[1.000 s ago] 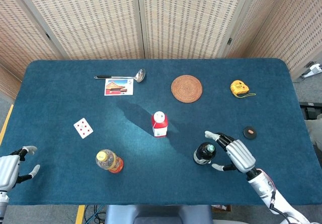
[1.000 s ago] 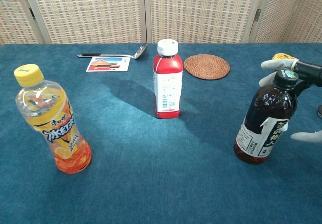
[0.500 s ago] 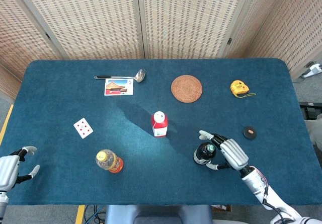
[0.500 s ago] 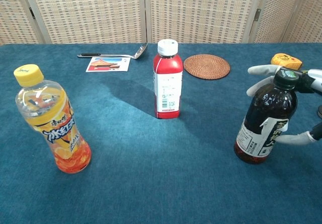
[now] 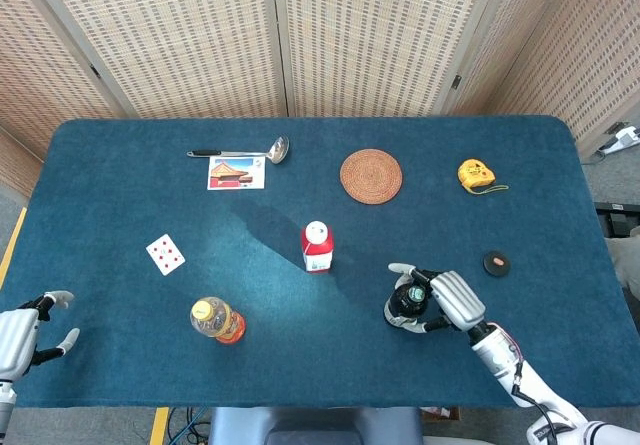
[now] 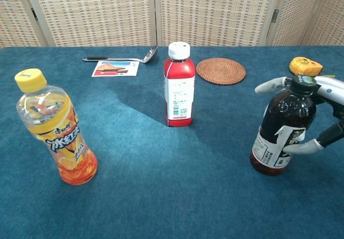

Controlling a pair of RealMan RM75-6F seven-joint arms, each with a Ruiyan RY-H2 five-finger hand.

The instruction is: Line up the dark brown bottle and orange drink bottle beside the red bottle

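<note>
From overhead, the right hand (image 5: 450,300) wraps its fingers around the upright brown bottle (image 5: 406,305), right of the red bottle (image 5: 317,246). The left hand (image 5: 22,333) idles open at the bench edge, nearer the orange bottle (image 5: 217,320).

From the chest, fingers (image 6: 269,84) curl round the brown bottle's neck and belly; contact unclear.

Bare cloth between dark brown bottle (image 5: 405,305) and red bottle (image 5: 317,247); nothing blocks.
</note>
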